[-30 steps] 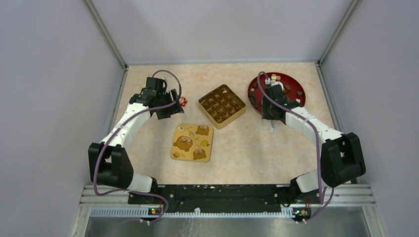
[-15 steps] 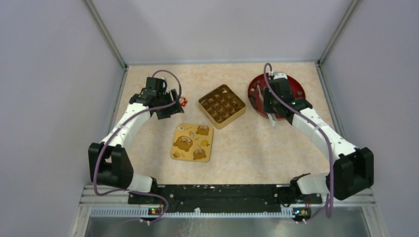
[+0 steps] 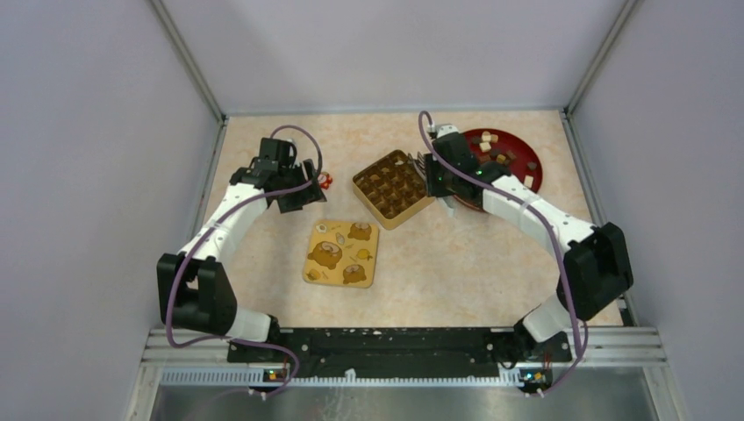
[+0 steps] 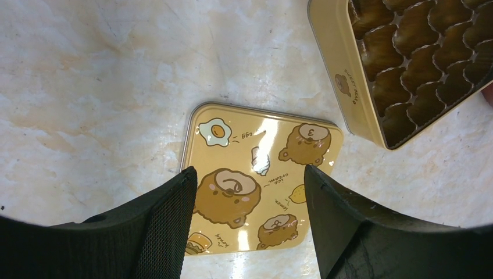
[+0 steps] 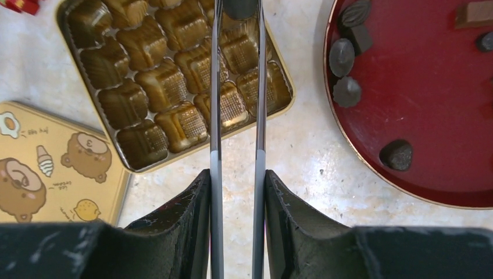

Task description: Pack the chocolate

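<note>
Your R gripper (image 5: 237, 186) is clamped on a pair of tweezers (image 5: 215, 104). Its fingers press both blades from outside, and the blades run straight ahead of it w/ a narrow gap btwn them. At the tips, right at the top edge of the R wrist view, a dark lump (image 5: 240, 7) sits btwn the blades. It's cut off by the frame, so you can't tell for sure it's pinched. Those tips hang over the far-right cells of the yellow tin (image 5: 165, 84), which lies ahead and to the left of the R fingers; the cells you can see look bare. The rest of the chocolate (image 5: 397, 154) lies loose on the red plate (image 5: 442, 104), off to the right of the R gripper, well apart from the blades. The yellow lid (image 5: 52, 168) lies flat on the table, near-left of that gripper and just beside the tin's near corner. Your L gripper (image 4: 249, 174) hangs w/ its jaws spread and nothing btwn them. The lid is directly below it, and one corner of the tin is ahead-right. In the top view a small red-and-white sweet (image 3: 325, 181) lies just beside the L gripper.
</note>
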You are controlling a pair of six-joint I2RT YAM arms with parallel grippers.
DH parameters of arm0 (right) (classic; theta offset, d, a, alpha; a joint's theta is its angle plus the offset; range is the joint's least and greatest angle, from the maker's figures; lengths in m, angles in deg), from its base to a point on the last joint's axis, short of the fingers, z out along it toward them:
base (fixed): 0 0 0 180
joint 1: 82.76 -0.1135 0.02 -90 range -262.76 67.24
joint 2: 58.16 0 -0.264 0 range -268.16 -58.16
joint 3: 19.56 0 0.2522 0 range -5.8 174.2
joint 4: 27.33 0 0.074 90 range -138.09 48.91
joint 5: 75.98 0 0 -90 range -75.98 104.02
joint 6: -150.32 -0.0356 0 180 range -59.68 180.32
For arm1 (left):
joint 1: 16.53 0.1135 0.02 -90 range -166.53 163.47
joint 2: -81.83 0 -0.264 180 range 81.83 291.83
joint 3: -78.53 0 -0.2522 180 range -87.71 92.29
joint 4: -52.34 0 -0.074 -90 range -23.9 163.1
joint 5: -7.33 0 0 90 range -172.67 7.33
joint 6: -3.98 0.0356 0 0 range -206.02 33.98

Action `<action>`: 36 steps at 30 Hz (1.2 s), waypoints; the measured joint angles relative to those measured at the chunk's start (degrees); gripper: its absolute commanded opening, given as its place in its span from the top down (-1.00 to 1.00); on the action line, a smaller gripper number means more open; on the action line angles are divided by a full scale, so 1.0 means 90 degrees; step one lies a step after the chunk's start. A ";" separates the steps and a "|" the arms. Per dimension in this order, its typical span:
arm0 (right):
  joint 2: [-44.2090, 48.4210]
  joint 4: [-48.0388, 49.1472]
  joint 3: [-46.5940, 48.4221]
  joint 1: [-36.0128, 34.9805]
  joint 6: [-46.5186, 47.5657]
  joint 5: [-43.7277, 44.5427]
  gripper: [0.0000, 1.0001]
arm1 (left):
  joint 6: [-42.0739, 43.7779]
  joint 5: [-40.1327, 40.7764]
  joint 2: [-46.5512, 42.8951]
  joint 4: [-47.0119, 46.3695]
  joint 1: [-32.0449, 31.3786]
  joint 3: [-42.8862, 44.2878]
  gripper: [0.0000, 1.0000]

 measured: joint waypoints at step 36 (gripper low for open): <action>-0.0423 0.0170 0.0238 -0.0083 0.0005 -0.0153 0.72 | 0.0000 0.0036 -0.0012 -0.0002 0.0000 -0.0070 -0.46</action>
